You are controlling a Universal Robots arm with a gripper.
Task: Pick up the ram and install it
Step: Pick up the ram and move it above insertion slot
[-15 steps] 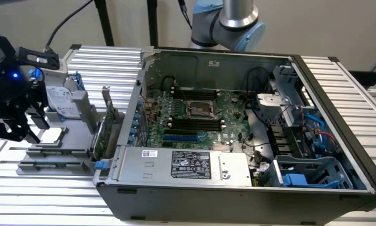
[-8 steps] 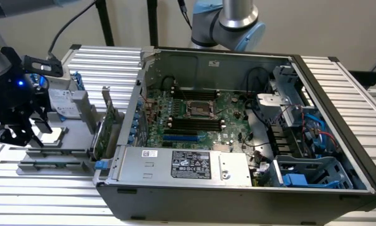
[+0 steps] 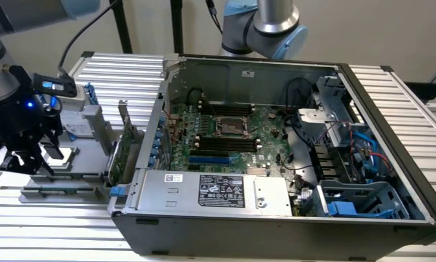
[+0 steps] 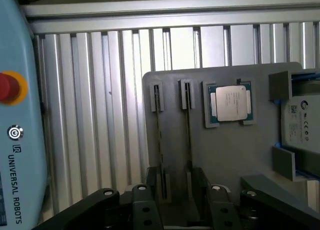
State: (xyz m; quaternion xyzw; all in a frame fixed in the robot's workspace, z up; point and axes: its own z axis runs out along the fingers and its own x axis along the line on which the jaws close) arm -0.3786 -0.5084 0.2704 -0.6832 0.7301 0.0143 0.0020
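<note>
The robot's hand (image 3: 25, 162) is hovering partly open, holding nothing, over a grey holder (image 4: 225, 160) sitting on the desk (image 3: 58, 229). The ram (image 4: 188, 125) is standing on edge in a slot of that holder (a second stick (image 4: 158, 125) is standing beside it), likely so the hand can close on its flat faces. An open computer case (image 3: 276, 229) is lying just beside, its inside facing up for access.

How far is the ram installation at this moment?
Done: nothing yet; the black motherboard slots look empty. In hand: the open gripper holds nothing and hangs over the gray holder, where the ram stands on edge beside a second stick. Left: the whole pick-up and install.
</note>
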